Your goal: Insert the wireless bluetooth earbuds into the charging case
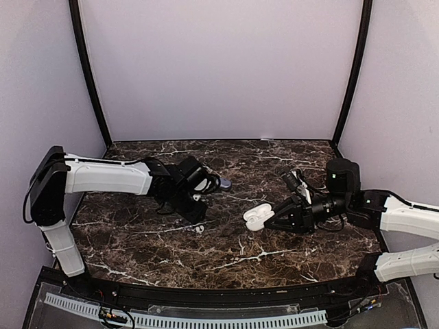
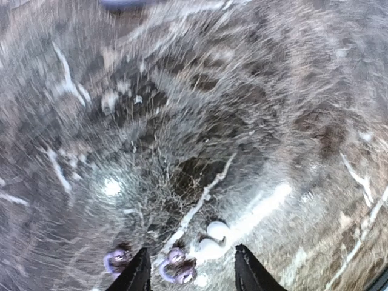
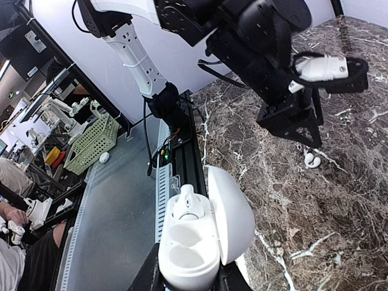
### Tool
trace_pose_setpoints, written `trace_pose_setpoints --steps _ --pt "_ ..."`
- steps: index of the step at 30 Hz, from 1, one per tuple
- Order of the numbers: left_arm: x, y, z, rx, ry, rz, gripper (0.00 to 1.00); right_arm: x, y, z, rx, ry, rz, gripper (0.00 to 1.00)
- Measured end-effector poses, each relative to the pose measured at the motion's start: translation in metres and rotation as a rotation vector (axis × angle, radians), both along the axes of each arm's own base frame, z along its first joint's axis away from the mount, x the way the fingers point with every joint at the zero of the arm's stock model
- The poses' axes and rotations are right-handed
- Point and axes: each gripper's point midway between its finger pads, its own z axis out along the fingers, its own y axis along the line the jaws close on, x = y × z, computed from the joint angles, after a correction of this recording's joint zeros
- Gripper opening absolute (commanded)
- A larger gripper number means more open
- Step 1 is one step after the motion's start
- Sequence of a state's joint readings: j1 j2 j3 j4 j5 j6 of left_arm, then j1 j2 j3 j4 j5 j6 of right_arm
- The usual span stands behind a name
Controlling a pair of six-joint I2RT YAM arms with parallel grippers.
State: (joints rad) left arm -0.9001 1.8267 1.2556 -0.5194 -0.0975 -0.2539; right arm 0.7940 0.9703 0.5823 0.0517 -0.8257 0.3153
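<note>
"On the right side of the table, what have you got?"

"My right gripper (image 1: 271,221) is clamped on the charging case (image 1: 257,218). The lid is swung open and the case is held high over the table top (image 1: 226,257). The right wrist view shows one earbud (image 3: 188,203) seated inside, at the end away from my fingers."

"And the other one?"

"The second earbud (image 1: 199,228) lies on the table left of centre, well apart from the case. My left gripper (image 1: 197,216) points down right over it. Its fingers (image 2: 138,274) stand apart with nothing pinched, and the bud is on the surface just ahead of the tips. That view is badly blurred, so I cannot tell what the small purple shapes beside it are."

"Describe the surface."

"It is dark brown marble-patterned stone with white veins, glossy enough to throw back a light spot. A small grey-blue rounded thing (image 1: 225,184) rests beyond my left wrist; I cannot tell what it is."

"The room?"

"Pale lilac walls (image 1: 219,68) close three sides, with black posts (image 1: 86,68) at the back corners. A black rail (image 1: 206,295) runs along the near edge. Past it, the right wrist view shows a grey floor and a green basket (image 3: 91,142)."
</note>
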Motion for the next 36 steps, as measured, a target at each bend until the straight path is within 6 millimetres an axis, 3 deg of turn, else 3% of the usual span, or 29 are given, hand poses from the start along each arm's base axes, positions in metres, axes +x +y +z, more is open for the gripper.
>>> trace_pose_setpoints --steps 5,8,19,36 --pt "-0.009 -0.002 0.046 -0.075 -0.123 -0.122 0.31 0.000 0.000 0.000 0.000 0.000 0.000 0.00" --pt "-0.021 -0.007 0.052 -0.088 -0.147 -0.196 0.30 0.000 0.000 0.000 0.000 0.000 0.000 0.00" --pt "-0.044 -0.024 -0.003 -0.079 0.058 -0.254 0.33 0.000 0.000 0.000 0.000 0.001 0.000 0.00" --pt "-0.032 -0.016 -0.021 -0.045 0.101 -0.188 0.33 0.000 -0.001 0.002 0.004 -0.004 -0.001 0.00"
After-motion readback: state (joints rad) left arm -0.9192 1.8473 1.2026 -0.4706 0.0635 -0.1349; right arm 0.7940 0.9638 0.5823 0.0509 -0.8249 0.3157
